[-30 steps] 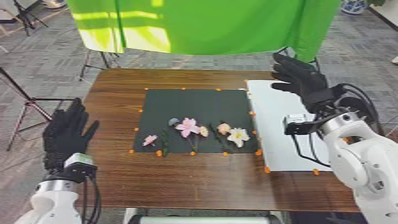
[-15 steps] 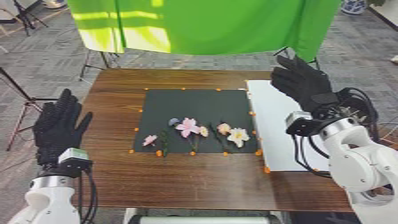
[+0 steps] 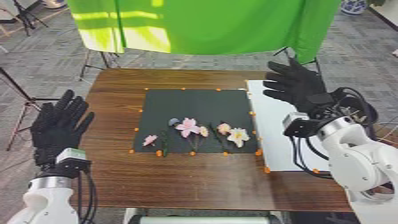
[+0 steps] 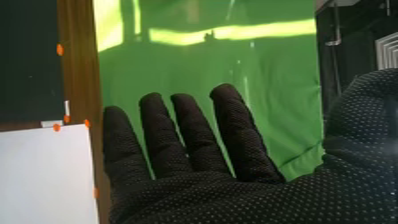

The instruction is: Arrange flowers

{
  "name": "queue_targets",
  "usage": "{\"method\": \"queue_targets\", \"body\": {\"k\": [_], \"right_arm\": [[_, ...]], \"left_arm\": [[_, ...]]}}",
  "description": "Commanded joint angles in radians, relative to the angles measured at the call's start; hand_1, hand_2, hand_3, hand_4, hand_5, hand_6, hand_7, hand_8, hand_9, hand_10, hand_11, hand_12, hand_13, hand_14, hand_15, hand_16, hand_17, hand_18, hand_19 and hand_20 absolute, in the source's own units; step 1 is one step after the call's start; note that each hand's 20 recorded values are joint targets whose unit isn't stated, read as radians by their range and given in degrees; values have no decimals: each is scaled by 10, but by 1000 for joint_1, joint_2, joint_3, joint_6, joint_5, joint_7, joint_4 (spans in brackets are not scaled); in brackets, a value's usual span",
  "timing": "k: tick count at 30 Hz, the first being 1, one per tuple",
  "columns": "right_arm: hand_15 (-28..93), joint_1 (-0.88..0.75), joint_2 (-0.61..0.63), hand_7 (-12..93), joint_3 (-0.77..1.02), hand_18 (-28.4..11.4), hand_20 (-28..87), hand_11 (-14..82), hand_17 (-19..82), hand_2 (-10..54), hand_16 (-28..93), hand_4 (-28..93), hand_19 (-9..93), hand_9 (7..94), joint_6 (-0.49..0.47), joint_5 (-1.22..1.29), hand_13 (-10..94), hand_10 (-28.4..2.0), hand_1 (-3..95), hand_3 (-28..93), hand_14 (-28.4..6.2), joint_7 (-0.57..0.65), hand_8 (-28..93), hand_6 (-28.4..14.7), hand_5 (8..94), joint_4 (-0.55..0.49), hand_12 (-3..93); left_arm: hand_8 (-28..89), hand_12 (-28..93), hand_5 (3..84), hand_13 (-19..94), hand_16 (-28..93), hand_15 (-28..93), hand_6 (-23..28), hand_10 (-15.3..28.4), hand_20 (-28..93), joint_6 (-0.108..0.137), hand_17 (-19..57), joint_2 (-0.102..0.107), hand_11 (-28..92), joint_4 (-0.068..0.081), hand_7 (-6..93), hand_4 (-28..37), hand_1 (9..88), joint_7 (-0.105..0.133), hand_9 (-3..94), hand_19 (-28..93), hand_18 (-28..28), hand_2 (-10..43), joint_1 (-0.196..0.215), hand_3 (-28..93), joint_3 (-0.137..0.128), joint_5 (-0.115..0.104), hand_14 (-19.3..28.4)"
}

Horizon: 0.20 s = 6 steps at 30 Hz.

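Since the frame half a second ago, the right hand [image 3: 306,94], in a black fabric glove, has shifted slightly nearer, and its fingers have stayed spread wide. On the left, the left hand [image 3: 55,137], gloved in the same black fabric, has drawn its fingers in a little. The flowers have stayed where they were.

The white right arm [image 3: 355,155] slants in from the near right, carrying its hand raised at the far right of the brown wooden table [image 3: 213,187], by the white rectangular sheet [image 3: 282,145]. In the right wrist view, its fingers are straight with gaps between them, the thumb held well out to the side; it grips nothing. Behind them hangs a bright green cloth [image 4: 204,65].

The white left arm [image 3: 49,197] rises from the near left, its hand upright by the table's left edge, fingers extended and slightly apart, the thumb angled outward, holding nothing.

Across the near half of the dark rectangular mat [image 3: 191,102] lie the flowers: a small pink bloom [image 3: 150,140] at the left, a dull blue-grey one [image 3: 174,121], a large pink blossom [image 3: 187,128], a small peach one [image 3: 203,131] just beside it, another peach bloom [image 3: 224,128], and a white blossom with a yellow centre [image 3: 238,135] at the right.
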Motion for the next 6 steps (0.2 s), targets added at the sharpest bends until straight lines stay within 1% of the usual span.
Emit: {"method": "queue_targets", "body": {"k": [1,2,3,5,6], "right_arm": [[103,4,-11,84,-7,-182,149,36,154,88,117,-263,133,379,-7,6,310,-149,52,796,-157,5,-86,-38,400,-2,90],[103,1,-9,85,-3,-182,150,37,154,88,120,-263,135,383,-15,2,311,-149,53,795,-157,5,-86,-38,402,-5,91],[104,3,-9,85,-1,-182,151,38,153,88,122,-263,137,387,-25,-2,314,-150,53,794,-158,7,-86,-38,402,-2,92],[106,-3,-8,87,5,-183,158,39,153,89,129,-262,150,391,-18,-4,322,-150,54,793,-160,6,-86,-37,405,-5,94],[108,-8,-9,88,9,-185,165,39,154,89,135,-261,165,394,-14,-3,328,-150,54,792,-161,9,-87,-38,407,-7,96]], "left_arm": [[-70,47,332,186,-85,200,78,155,79,4,-59,-13,171,-10,70,-283,217,-10,288,274,134,139,17,701,-4,-15,137],[-69,54,322,189,-80,211,76,158,79,11,-59,-13,173,-12,73,-283,219,-10,289,278,135,138,16,702,-5,-16,144],[-70,60,314,193,-76,220,73,159,78,11,-59,-13,174,-14,75,-283,219,-6,288,280,136,137,19,704,-5,-17,150],[-70,73,309,205,-70,242,72,161,80,-7,-62,-14,182,-13,80,-283,222,-11,294,287,141,137,17,707,-5,-34,158],[-69,75,312,209,-69,246,74,162,80,-7,-62,-13,185,-13,82,-283,224,-13,297,289,141,137,16,708,-1,-39,158]]}}
